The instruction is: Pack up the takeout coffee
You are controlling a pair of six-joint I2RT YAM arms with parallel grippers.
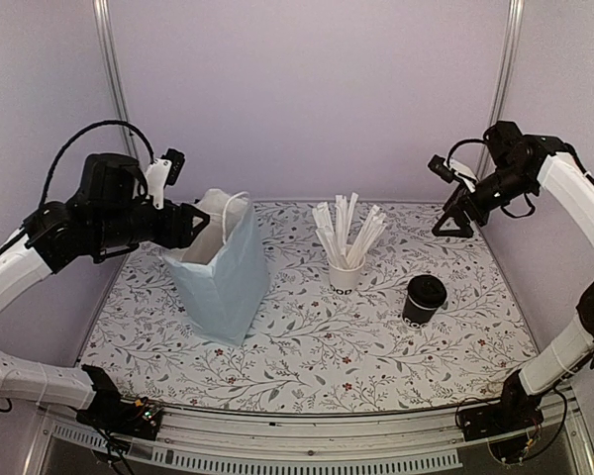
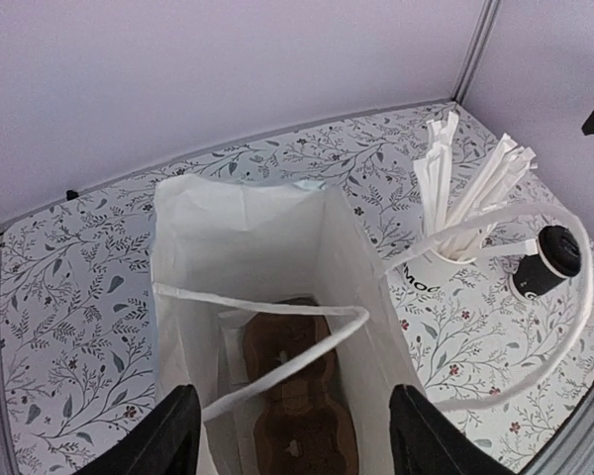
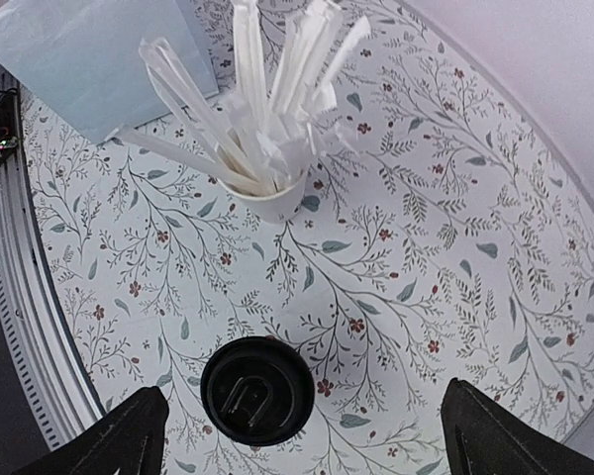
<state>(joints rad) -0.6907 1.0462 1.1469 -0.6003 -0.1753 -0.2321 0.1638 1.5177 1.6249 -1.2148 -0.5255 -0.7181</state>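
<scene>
While only the left wrist camera sees a brown tray (image 2: pixel 295 396) inside the bag (image 2: pixel 240 233), the coffee cup (image 1: pixel 425 300) stands on the surface (image 1: pixel 307 351) below the right tool (image 3: pixel 307 435). Left tool (image 2: pixel 295 437) and right tool both spread wide, empty.

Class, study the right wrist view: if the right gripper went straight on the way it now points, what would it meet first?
Probably the takeout coffee: its black lid lies between the right gripper's open fingers, a little left of centre. Depth is unclear, but nothing shows in between.
</scene>
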